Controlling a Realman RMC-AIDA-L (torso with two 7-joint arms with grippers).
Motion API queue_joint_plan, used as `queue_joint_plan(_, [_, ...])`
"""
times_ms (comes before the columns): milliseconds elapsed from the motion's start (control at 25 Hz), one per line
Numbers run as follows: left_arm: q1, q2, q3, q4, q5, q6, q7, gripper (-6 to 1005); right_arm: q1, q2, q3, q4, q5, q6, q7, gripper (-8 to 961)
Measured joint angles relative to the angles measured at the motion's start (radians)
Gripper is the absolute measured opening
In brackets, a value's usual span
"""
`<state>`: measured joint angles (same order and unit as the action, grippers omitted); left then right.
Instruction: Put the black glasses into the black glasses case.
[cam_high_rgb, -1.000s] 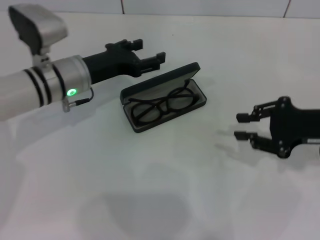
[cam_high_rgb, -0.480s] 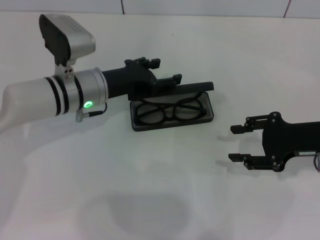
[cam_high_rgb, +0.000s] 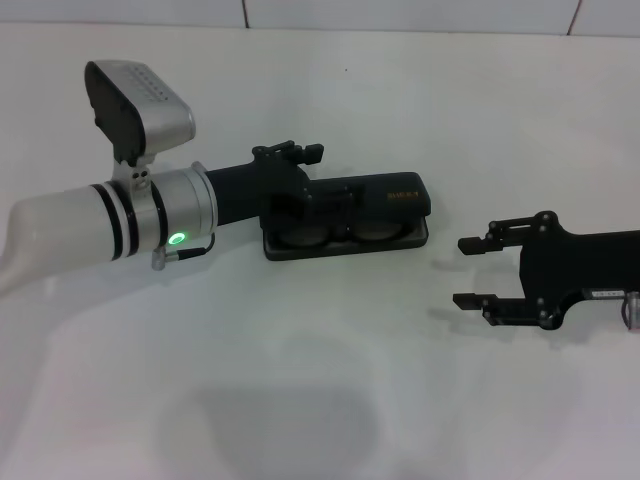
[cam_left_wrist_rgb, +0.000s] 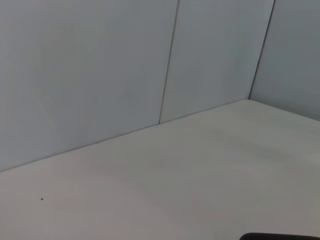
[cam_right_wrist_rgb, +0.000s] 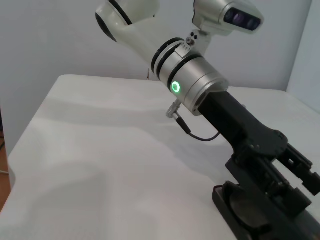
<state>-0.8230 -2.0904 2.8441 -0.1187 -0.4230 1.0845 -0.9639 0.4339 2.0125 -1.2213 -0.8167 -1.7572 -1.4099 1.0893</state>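
The black glasses case lies at the table's middle with its lid lowered almost flat, gold lettering facing up. Through the narrow gap along its front, the black glasses show inside the tray. My left gripper is open and rests on the lid's left end, one finger lying on the lid and the other sticking out behind it. The right wrist view shows that same left gripper pressing on the case. My right gripper is open, holds nothing, and hovers to the right of the case, clear of it.
The white table runs back to a tiled wall. The left arm's silver wrist and camera housing stand above the table left of the case.
The case lid has swung down from half open to nearly flat under my left gripper. The right gripper has drifted slightly lower and nearer.
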Motion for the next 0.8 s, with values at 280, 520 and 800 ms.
queue_joint_plan(280, [0.008, 0.0, 0.0, 0.001, 0.004, -0.006, 0.012, 829, 0.006, 0.0, 0.0, 0.006, -0.001, 0.005, -0.004, 571])
queue_joint_plan(520, [0.02, 0.0, -0.005, 0.005, 0.004, 0.031, 0.036, 829, 0.006, 0.0, 0.0, 0.008, 0.002, 0.011, -0.006, 571])
queue_joint_plan(800, [0.058, 0.015, -0.007, -0.005, -0.051, 0.379, 0.18, 830, 0.009, 0.0, 0.001, 0.007, 0.022, 0.012, -0.007, 571])
